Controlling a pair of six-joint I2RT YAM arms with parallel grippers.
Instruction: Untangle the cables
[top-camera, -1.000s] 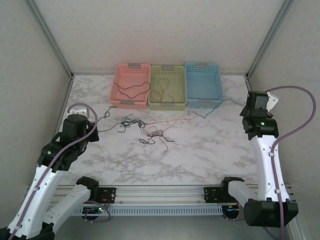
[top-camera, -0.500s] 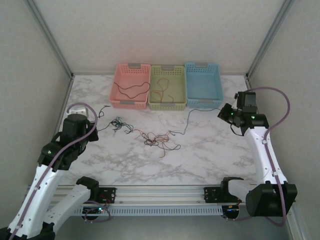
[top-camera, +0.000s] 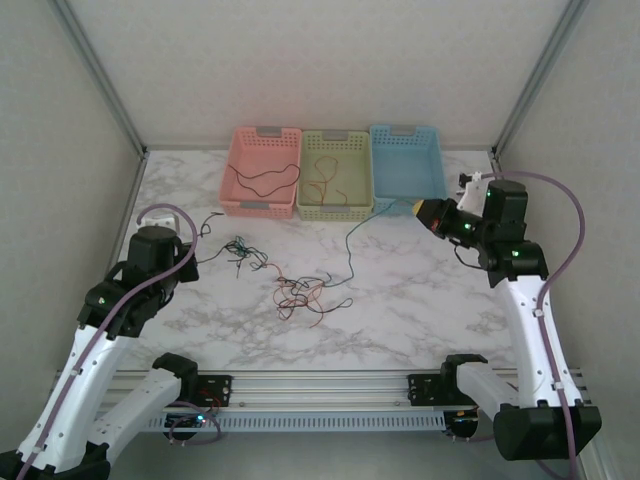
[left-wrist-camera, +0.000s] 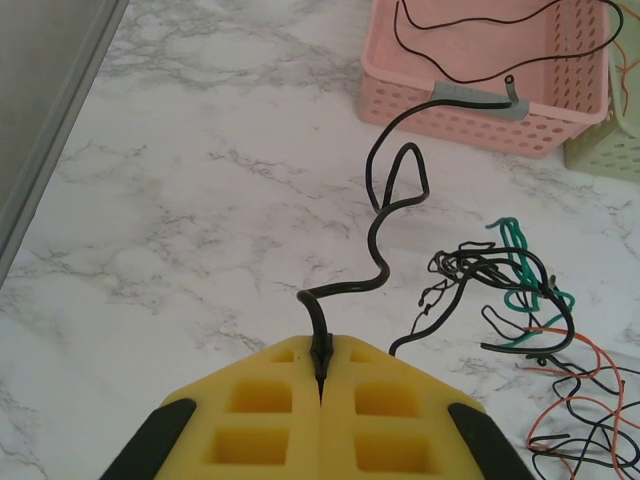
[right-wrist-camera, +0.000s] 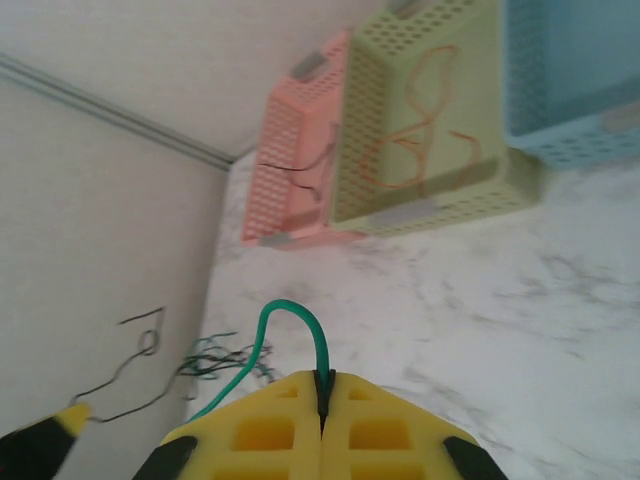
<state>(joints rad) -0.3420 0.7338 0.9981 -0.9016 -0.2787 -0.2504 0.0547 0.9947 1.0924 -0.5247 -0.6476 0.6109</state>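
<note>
Swinging up-frame, my right jaws are gripping a green cable (top-camera: 349, 250), left jaws a black cable (left-wrist-camera: 378, 255); mid-frame tangle (top-camera: 300, 292) is still waiting.

1. Left arm (top-camera: 100, 330): rises from its base, bent forward at the elbow.
2. Left hand (left-wrist-camera: 321, 365): yellow fingers (left-wrist-camera: 255, 405) pressed together, pinching a black cable (left-wrist-camera: 385, 215) at the tips.
3. Right arm (top-camera: 530, 320): stands near upright, wrist turned left.
4. Right hand (top-camera: 428, 212): points left, fingers closed, pinching a green cable (right-wrist-camera: 290, 312).
</note>
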